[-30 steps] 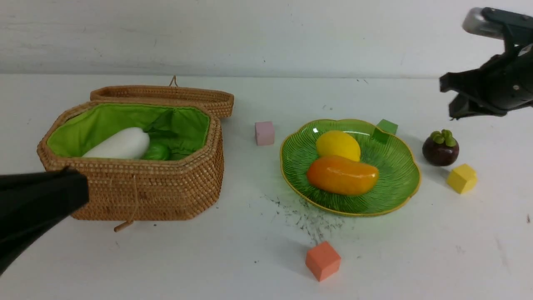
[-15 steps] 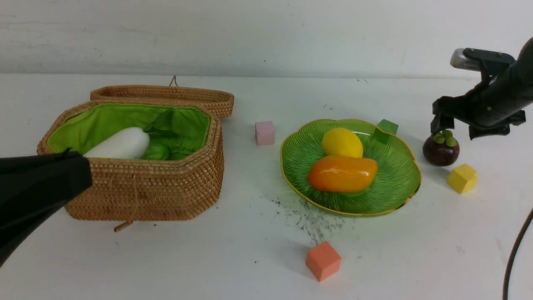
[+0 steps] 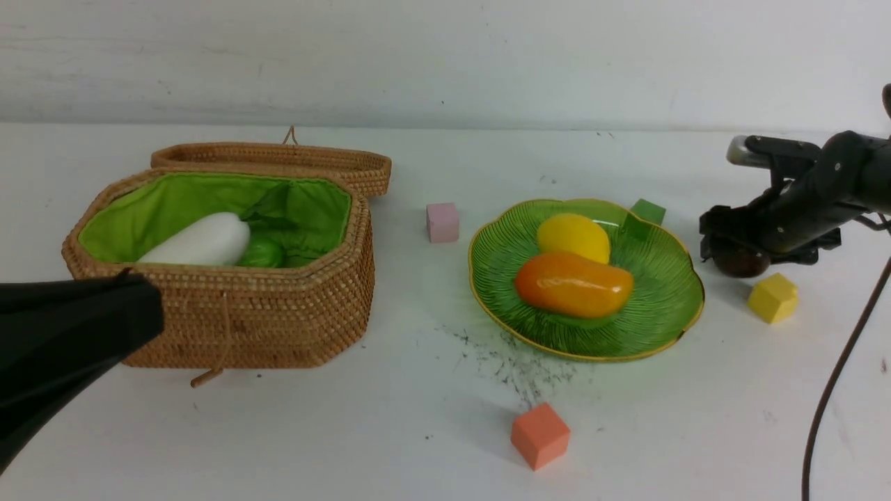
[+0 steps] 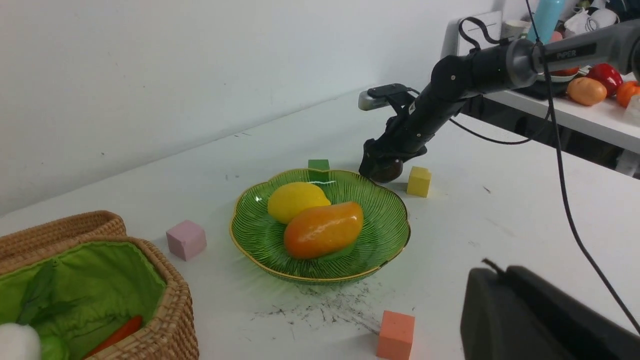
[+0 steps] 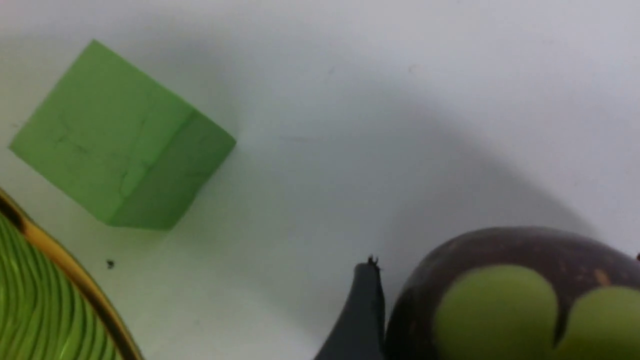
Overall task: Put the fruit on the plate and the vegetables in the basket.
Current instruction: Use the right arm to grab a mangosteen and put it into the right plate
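Mangosteen (image 3: 741,263) on the surface just right of the plate (image 3: 668,306), the last fruit outside it; round, so no long axis to line up with. Right gripper (image 3: 736,247) lowered straight over it, fingers spread wide to either side, one dark fingertip (image 5: 367,310) right beside the purple skin in the right wrist view; not yet clamped, nothing lifted. Left gripper (image 3: 69,334) far off in front of the basket (image 3: 292,327), apparently shut and empty; right arm plainly the nearer.

Around it: yellow cube (image 3: 771,298) just beside on the near right, green cube (image 3: 647,211) by the plate's far rim. Lemon (image 3: 573,237) and mango (image 3: 573,284) filling the plate's middle, so likely only the right-hand part left for a drop. Radish (image 3: 198,241) and other greens in the basket.
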Available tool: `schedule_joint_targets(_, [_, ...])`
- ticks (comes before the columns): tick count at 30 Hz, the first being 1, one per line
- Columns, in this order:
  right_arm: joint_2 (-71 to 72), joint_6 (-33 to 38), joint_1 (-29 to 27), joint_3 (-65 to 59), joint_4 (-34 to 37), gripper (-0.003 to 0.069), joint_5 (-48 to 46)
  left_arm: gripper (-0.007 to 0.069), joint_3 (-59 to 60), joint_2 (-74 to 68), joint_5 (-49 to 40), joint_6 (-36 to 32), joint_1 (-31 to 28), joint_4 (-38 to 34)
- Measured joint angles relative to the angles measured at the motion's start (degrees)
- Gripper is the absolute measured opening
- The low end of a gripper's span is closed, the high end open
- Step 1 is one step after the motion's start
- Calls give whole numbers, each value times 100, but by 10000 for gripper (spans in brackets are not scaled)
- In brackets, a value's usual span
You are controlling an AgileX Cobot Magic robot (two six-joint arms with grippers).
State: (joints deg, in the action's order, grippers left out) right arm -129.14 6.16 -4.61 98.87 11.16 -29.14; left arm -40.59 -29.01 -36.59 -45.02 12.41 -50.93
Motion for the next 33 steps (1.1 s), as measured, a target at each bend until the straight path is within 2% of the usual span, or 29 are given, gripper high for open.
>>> schedule_joint_targets(5, [-7, 4, 0, 12, 0, 582, -5, 5, 0, 0, -76, 0, 0, -4])
schedule_joint_targets(10, [64, 4, 0, 12, 0, 579, -56, 7, 0, 0, -75, 0, 0, -4])
schedule_joint_targets(16, [935, 4, 34, 12, 203, 579, -748, 7, 0, 0, -77, 0, 0, -4])
schedule_joint_targets(19, [1266, 4, 136, 27, 442, 579, -1153, 7, 0, 0, -82, 0, 0, -4])
schedule_joint_targets(23, [1467, 27, 632, 57, 756, 579, -1949, 7, 0, 0, -137, 0, 0, -4])
schedule_joint_targets(30, [1189, 72, 1039, 57, 704, 579, -1957, 7, 0, 0, -232, 0, 0, -4])
schedule_joint_targets(33, [1156, 72, 1056, 57, 668, 612, -1905, 7, 0, 0, -238, 0, 0, -4])
